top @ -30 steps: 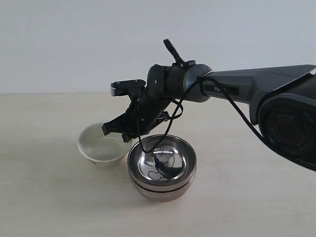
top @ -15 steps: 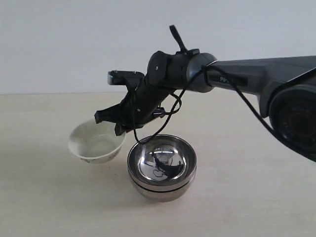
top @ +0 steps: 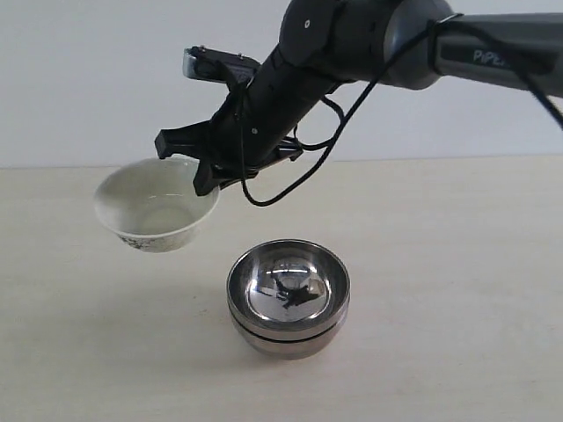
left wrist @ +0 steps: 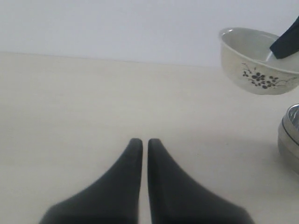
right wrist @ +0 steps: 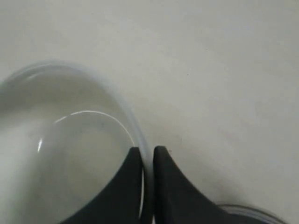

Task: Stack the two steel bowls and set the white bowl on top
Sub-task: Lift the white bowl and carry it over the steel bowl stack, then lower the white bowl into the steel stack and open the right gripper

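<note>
At the far left, seen only in its own wrist view, the left gripper (left wrist: 141, 142) hangs well above bare table (left wrist: 70, 102), its fingers drawn together to a thin slit with nothing between them.

Next along, the white bowl (top: 154, 211) is off the table, in the air up and to the left of the stack in the exterior view. Its mouth is up and slightly tilted, and a dark floral sprig shows on its outer wall. The right gripper (top: 192, 165) has it by the rim on the side nearest the stack. The right wrist view shows one finger inside the wall and one outside, closed narrow on that thin edge.

The bowl looks like glazed ceramic, so likely stiff, fairly light, slick and prone to chipping. A one-sided rim pinch lets it swing or slip. It probably wants a slow, level carry, with release only once its foot sits inside the steel.

At the centre, the steel bowls (top: 288, 299) are already nested one inside the other on the table, the top one's polished hollow empty. Slippery metal may skate if nudged sideways, so coming down from straight above seems safest.

The right arm's dangling cable (top: 258, 203) loops between bowl and stack and is worth watching. Further right, bare table runs on.
</note>
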